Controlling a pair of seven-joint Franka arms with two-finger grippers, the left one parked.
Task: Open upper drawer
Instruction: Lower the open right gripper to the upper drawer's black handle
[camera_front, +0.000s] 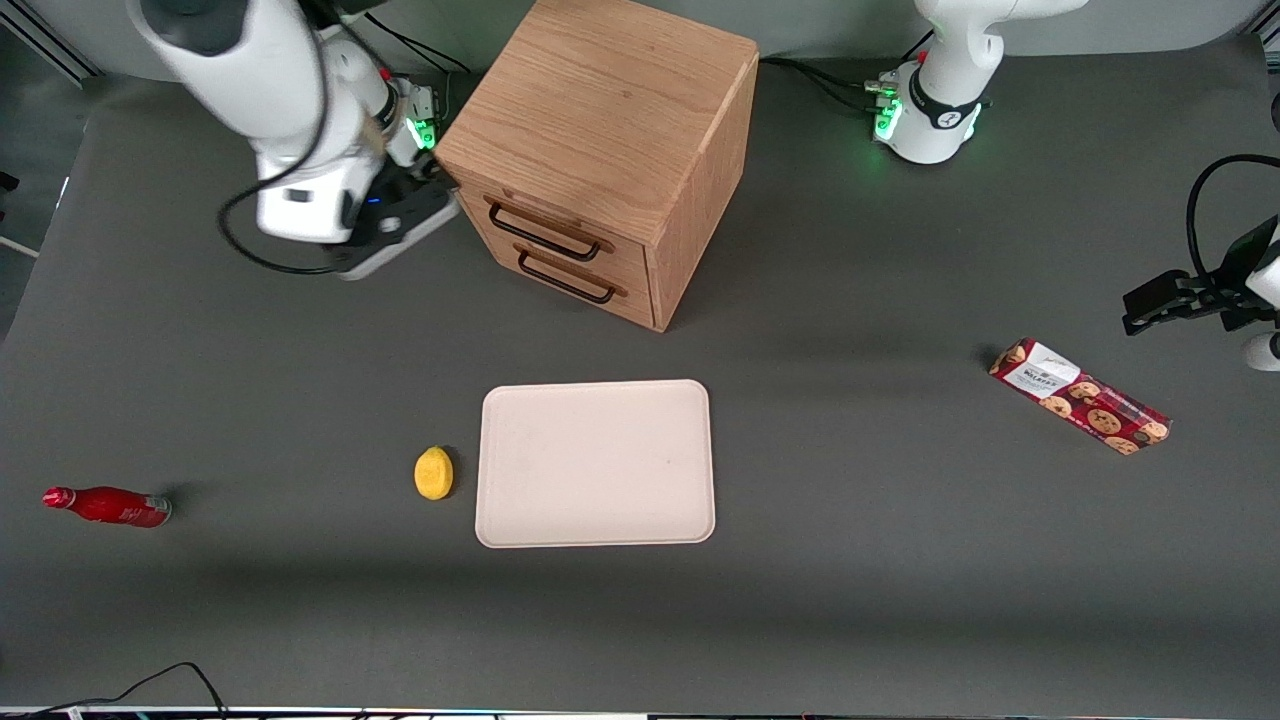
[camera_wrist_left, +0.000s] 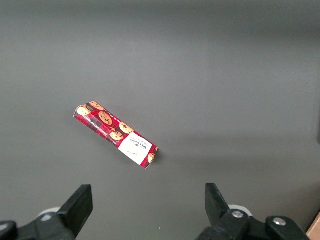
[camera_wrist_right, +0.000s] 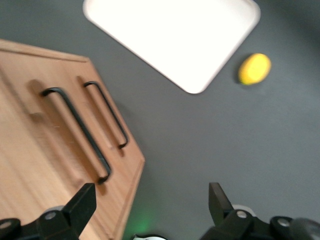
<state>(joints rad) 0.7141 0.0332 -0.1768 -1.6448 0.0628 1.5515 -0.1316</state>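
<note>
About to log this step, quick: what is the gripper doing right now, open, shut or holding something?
Gripper: open, holding nothing, beside the cabinet near the upper drawer, whose handle it has not yet grasped.

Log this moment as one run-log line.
gripper: open, beside cabinet | upper drawer: shut, handle untouched | phase: approach

White arm, black claw (camera_front: 400, 225) w/ cable

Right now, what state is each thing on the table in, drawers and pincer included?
Upper drawer of the light-oak cabinet: shut, dark bar handle untouched.
Lower drawer: shut.
Right arm's pincer: open, empty, beside the cabinet.
Cream rectangular tray: flat, nothing on it.
Yellow lemon: beside the tray.
Red bottle: lying down.
Red cookie box: lying flat.
</note>
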